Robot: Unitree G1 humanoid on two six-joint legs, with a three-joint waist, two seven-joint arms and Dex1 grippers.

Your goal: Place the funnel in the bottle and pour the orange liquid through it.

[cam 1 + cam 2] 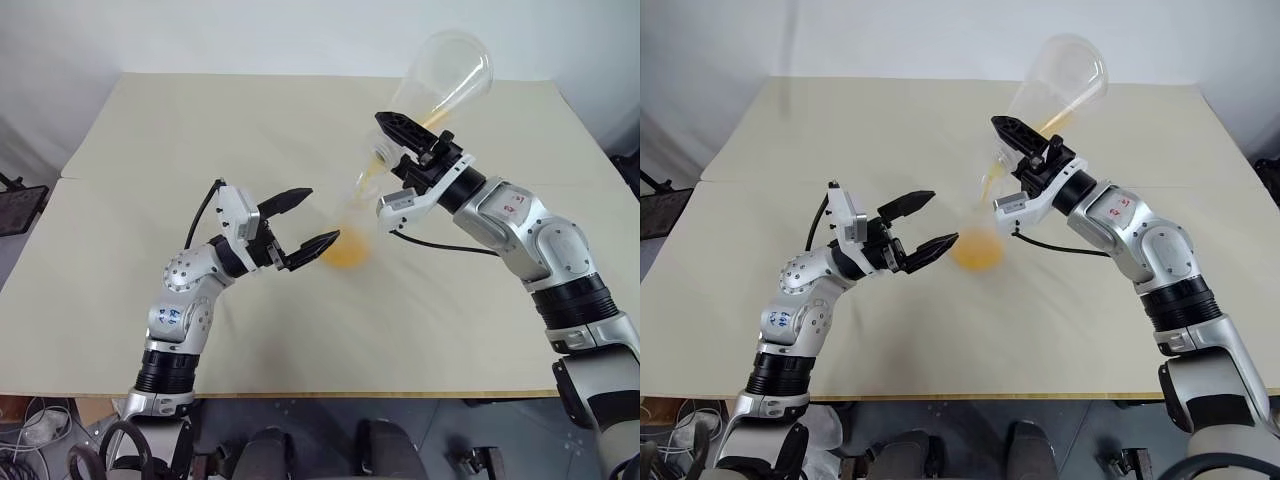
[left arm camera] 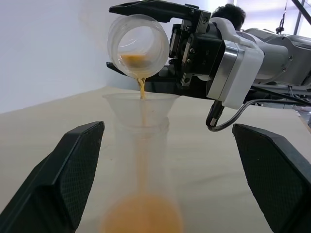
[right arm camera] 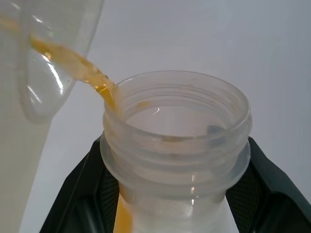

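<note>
R tool [image 1: 405,150] grips the clear conical cup [image 1: 450,75] by its neck, tipped so the orange liquid [image 2: 141,221] streams into the funnel [image 2: 141,104]. The funnel sits in the bottle [image 2: 141,160], standing mid-tabletop [image 1: 150,150]. L tool [image 1: 320,215] is released, fingers just short of the bottle w/o touching, prob. guarding vs. tipping.

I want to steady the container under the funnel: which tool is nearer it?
Left. The left tool sits open just short of the container; the right tool is above it, pouring the liquid.
</note>
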